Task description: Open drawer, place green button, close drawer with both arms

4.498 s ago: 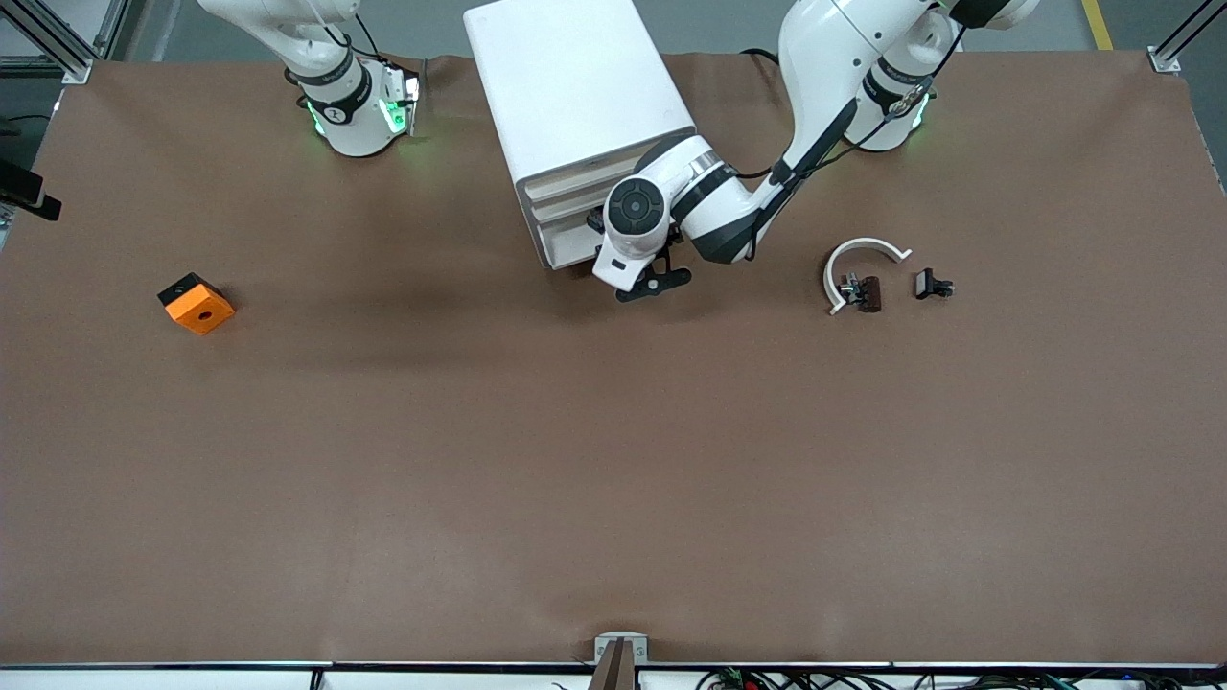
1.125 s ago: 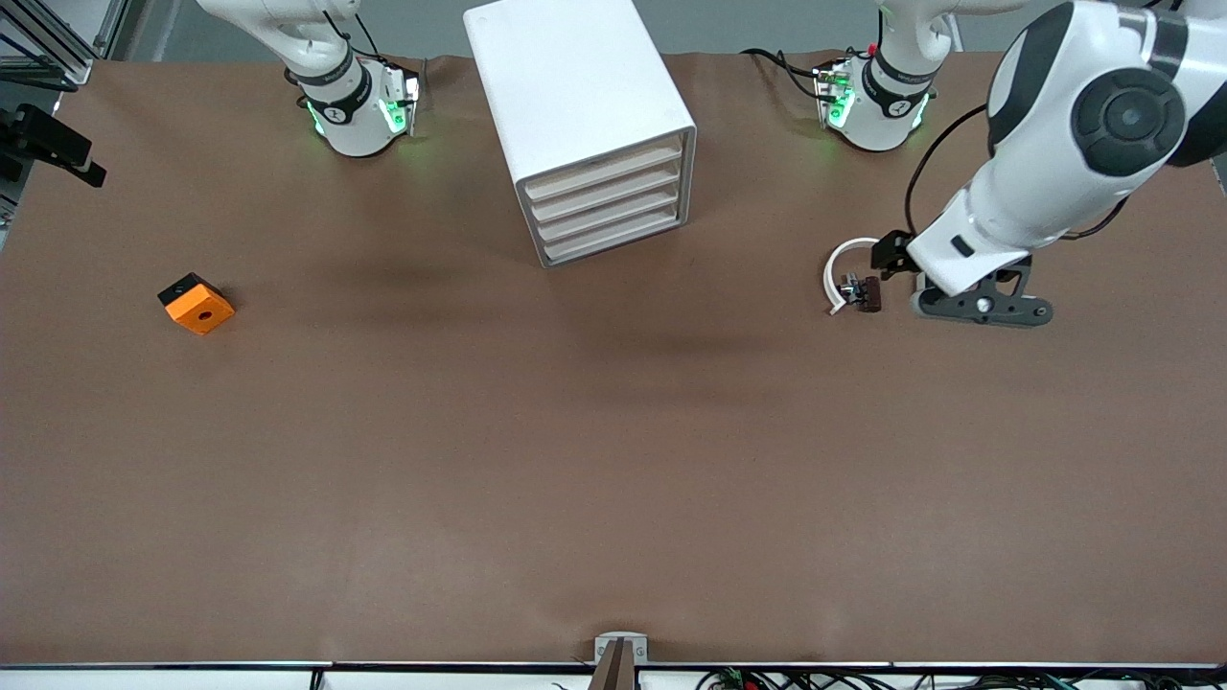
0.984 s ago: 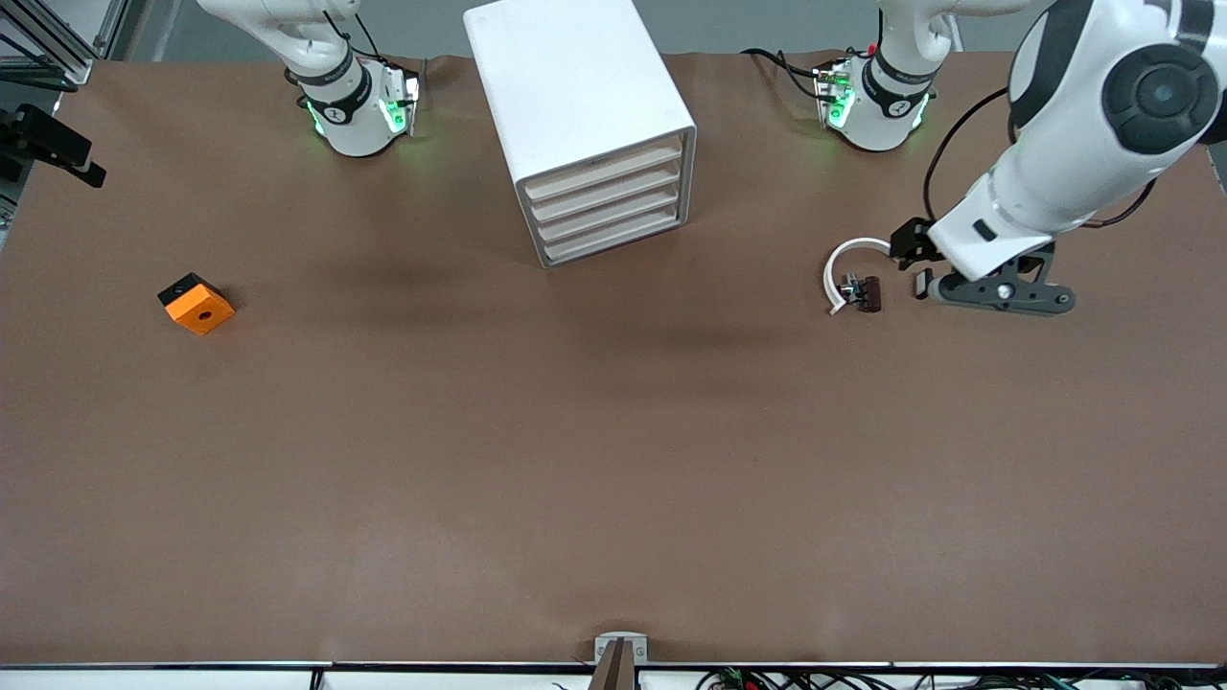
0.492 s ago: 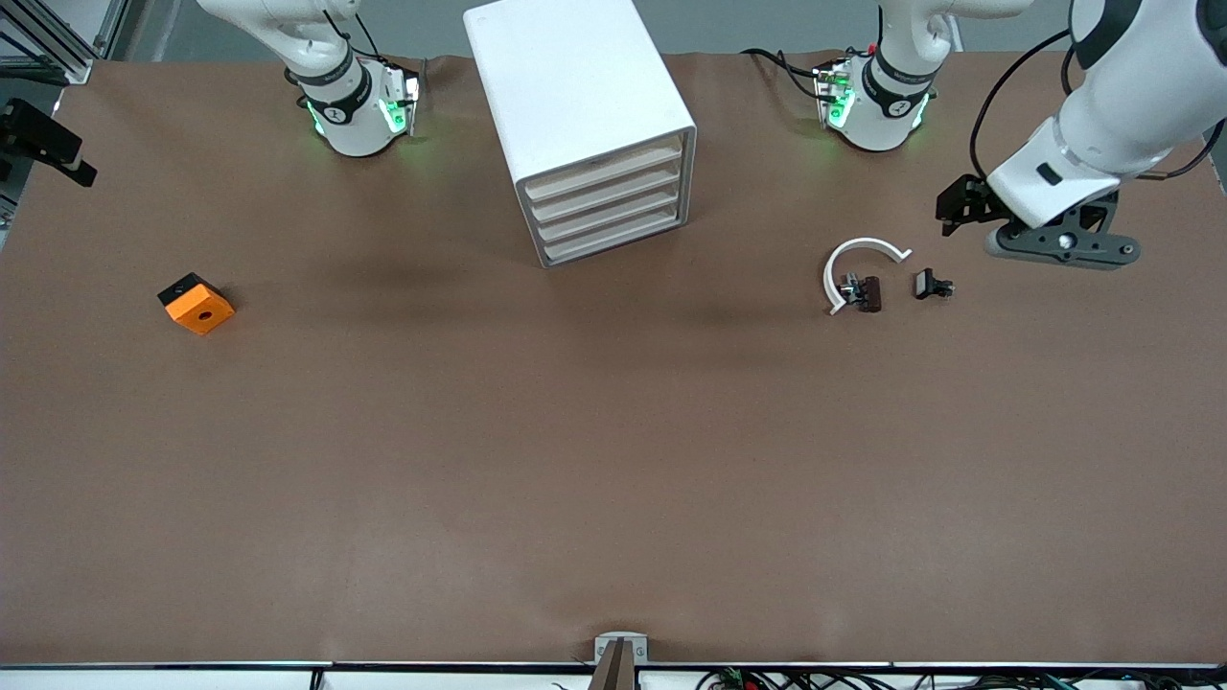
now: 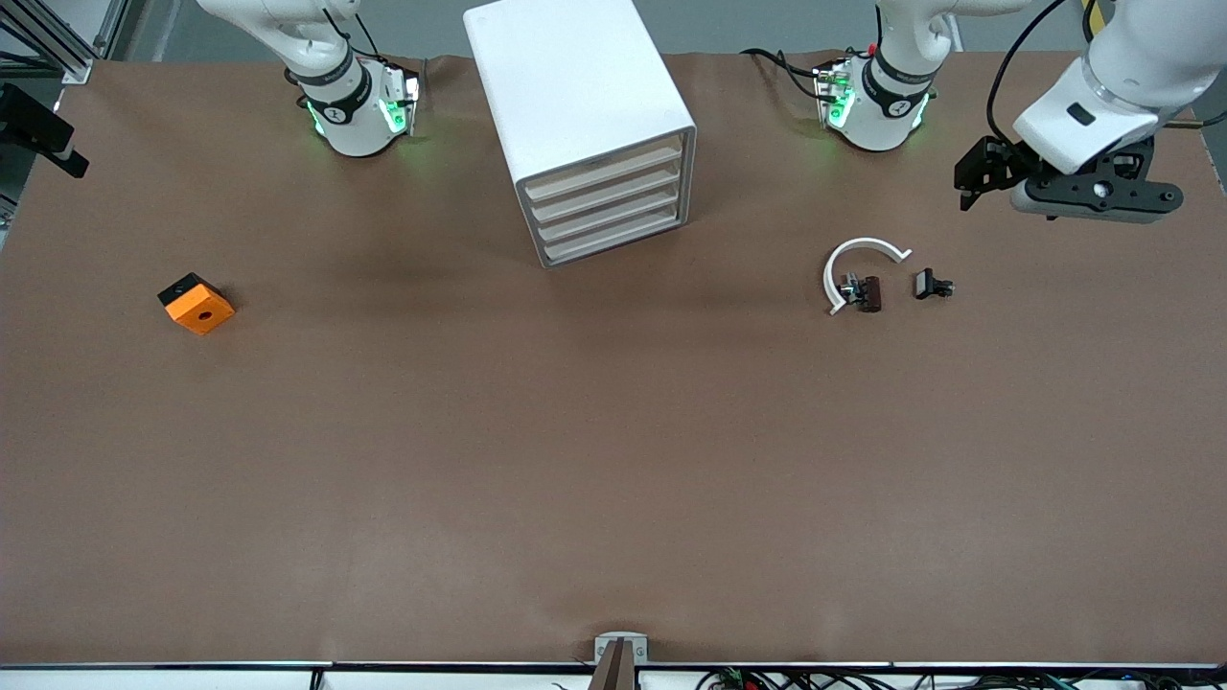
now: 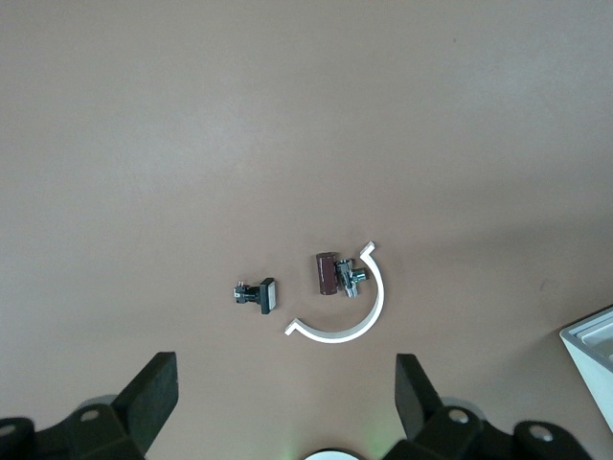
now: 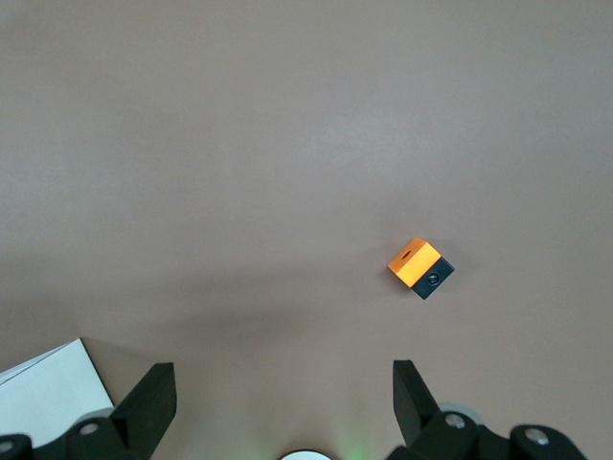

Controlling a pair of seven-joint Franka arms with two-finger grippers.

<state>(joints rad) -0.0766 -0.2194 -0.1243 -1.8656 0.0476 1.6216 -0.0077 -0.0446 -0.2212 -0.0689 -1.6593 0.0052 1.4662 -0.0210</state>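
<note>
Brown-covered desk (image 5: 613,460): both arms hang empty with fingers apart, left gripper (image 5: 1054,187) over its own end, right gripper (image 7: 283,407) high above, lowest cream-fronted drawer (image 5: 618,246) shut, apparently task-complete, green-capped button unseen.

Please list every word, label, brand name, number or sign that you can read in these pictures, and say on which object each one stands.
No text can be read with confidence.
Right arm's base: a small mark on the black band, too small to read.
Left arm's base: a small mark on the black band, too small to read.
Cabinet, orange cube, white curved strip, small clips: no writing visible.
</note>
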